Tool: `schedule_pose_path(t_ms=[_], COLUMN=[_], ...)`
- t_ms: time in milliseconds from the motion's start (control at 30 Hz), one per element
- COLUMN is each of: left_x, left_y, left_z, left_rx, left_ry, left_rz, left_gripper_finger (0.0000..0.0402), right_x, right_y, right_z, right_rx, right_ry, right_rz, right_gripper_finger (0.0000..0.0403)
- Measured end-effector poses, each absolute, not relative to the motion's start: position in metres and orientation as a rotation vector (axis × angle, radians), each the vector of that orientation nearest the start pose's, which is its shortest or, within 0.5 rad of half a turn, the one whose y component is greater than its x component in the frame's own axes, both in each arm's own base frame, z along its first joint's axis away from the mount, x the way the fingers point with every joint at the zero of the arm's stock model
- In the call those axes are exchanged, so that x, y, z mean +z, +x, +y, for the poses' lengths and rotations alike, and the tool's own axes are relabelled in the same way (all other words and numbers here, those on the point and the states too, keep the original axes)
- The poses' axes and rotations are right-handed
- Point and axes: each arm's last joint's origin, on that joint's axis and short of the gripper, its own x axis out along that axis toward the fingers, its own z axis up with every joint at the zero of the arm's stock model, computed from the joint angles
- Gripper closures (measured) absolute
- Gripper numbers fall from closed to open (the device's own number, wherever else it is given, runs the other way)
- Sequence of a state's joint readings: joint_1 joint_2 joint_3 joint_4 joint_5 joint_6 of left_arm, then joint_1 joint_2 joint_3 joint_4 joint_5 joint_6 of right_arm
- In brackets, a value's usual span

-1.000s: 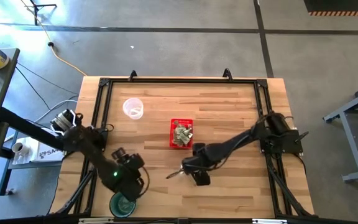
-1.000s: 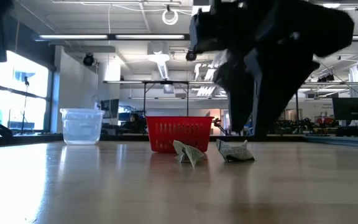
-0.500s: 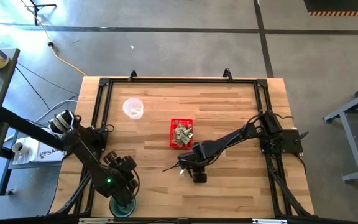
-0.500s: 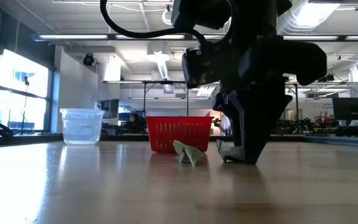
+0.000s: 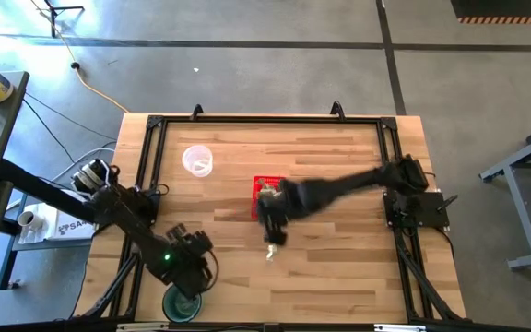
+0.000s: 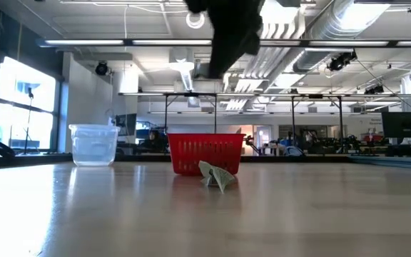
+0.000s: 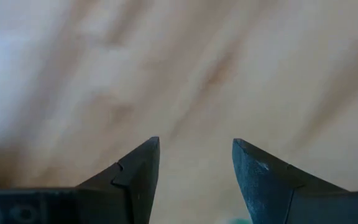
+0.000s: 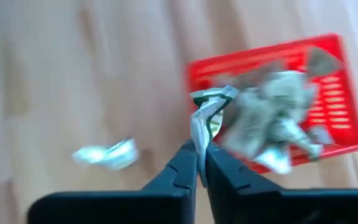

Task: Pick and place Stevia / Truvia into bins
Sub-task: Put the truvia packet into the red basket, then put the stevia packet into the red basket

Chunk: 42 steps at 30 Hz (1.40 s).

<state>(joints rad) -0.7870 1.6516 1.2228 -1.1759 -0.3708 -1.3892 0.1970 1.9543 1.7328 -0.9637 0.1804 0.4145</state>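
Observation:
The red basket (image 5: 267, 198) stands mid-table with several pale sachets (image 8: 278, 134) inside. My right gripper (image 8: 201, 163) hangs just near of the basket (image 8: 328, 68), shut on one crumpled green-and-white sachet (image 8: 205, 115). In the high view the right gripper (image 5: 273, 231) is blurred. One more sachet (image 5: 269, 252) lies on the wood near the basket and also shows in the low view (image 6: 218, 175). My left gripper (image 7: 196, 165) is open over bare wood at the near left (image 5: 196, 265). My right gripper pinches the sachet by its lower edge (image 8: 199, 142) between the two fingertips, which come from above and point down. The sachet sticks out beyond the fingertips, crumpled and lifted clear of the table.
A clear plastic cup (image 5: 196, 160) stands at the far left of the table. A green cup (image 5: 181, 304) sits at the near edge by my left arm. A black frame rail (image 5: 265, 118) runs round the tabletop.
My right gripper has come down on one of the two sachets lying near of the basket and shut on it. It has then risen and swung toward the red basket with the sachet lifted clear. The other sachet has stayed where it lay.

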Motion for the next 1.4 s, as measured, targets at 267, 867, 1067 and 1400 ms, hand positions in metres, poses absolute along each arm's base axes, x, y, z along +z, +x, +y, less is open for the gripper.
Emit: schedule_pose_path(t_ms=[267,867,1067,1400], left_x=[0.196,0.169,0.185,0.164], left_y=[0.254,0.343,0.371,0.388], left_z=[-0.169,-0.148,-0.128,-0.149], left_rx=[0.28,-0.086,0.284,0.425], left_ry=[-0.331,0.006,-0.648,-0.694], left_rz=[1.094,0.869,0.955,1.0], left_gripper_finger=[0.0167,0.0167,0.0167,0.0167], right_x=[0.258,0.306,0.286,0.239], right_y=[0.4,0.284,0.264,0.252], right_z=[-0.002,0.159,0.176,0.174], right_rx=[-0.311,-0.607,-0.823,-0.919], right_ry=[0.388,0.208,0.339,0.333], right_rz=[1.255,1.314,1.278,1.343], right_gripper_finger=[0.022,0.0006,0.0005,0.0004])
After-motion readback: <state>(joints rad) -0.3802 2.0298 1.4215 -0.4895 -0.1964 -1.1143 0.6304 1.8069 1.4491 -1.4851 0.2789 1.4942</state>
